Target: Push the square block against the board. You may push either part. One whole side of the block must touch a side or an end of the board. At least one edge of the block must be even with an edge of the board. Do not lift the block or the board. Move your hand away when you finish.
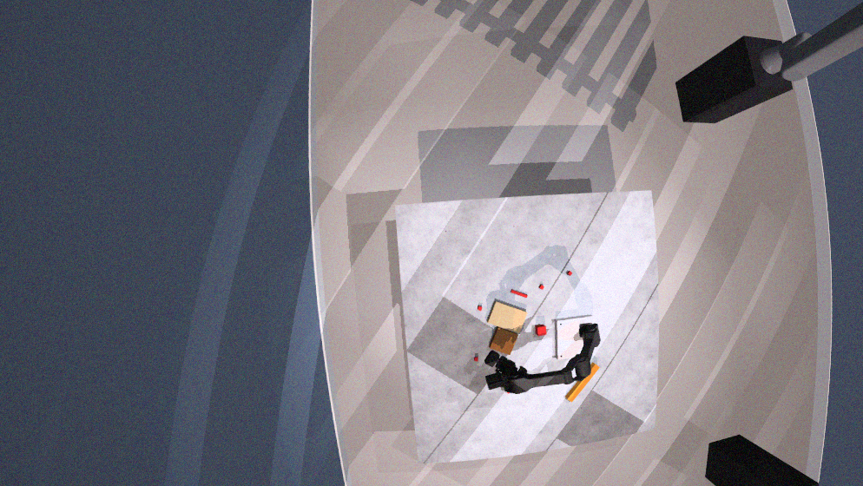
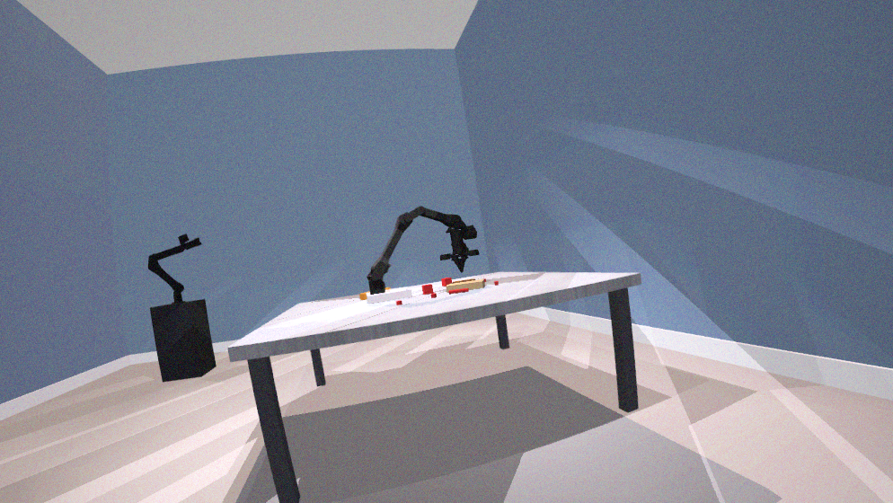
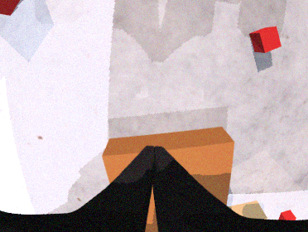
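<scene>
The square block (image 1: 503, 341) (image 3: 211, 159) is orange-brown and lies flat beside the tan board (image 1: 507, 315) (image 2: 465, 286) (image 3: 248, 209). In the top view one block side runs along the board's lower side, with a thin dark line between them; whether they touch fully cannot be told. Their right edges look close to even there. The gripper (image 2: 462, 269) (image 3: 154, 147) is shut and empty. It points down and hangs above the table. In the wrist view the fingers cover part of the block and most of the board; in the top view the arm hides the fingertips.
A red cube (image 1: 540, 330) (image 2: 427, 289) stands between the board and a white box (image 1: 566, 338) (image 2: 389, 296) by the arm's base. A red stick (image 1: 518, 293) and several small red cubes lie around. An orange bar (image 1: 582, 383) lies near the base. Another red cube is mostly under the arm.
</scene>
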Robot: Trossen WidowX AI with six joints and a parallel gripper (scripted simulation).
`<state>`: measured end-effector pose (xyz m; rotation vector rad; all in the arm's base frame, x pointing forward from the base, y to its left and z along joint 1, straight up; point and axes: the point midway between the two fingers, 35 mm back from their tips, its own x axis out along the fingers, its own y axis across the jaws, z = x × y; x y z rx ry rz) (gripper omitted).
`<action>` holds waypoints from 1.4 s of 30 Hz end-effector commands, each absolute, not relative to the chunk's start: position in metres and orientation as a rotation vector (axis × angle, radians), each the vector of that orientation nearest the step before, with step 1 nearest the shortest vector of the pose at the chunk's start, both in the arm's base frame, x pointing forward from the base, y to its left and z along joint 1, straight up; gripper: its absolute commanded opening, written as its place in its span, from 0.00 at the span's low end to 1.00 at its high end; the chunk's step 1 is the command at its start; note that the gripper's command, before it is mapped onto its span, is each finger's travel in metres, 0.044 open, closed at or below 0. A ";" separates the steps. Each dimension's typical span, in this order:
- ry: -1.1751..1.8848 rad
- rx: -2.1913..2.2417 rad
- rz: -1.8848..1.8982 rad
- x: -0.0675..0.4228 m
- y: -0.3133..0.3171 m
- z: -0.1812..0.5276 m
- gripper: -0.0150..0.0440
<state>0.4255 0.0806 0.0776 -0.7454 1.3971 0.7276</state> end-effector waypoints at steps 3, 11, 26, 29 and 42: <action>1.353 -0.880 0.859 0.437 0.082 0.074 0.25; 1.351 -0.885 0.863 0.440 0.083 0.031 0.25; 1.352 -0.885 0.863 0.437 0.077 0.019 0.25; 1.352 -0.885 0.863 0.436 0.074 0.018 0.25; 1.353 -0.886 0.862 0.432 0.062 0.018 0.25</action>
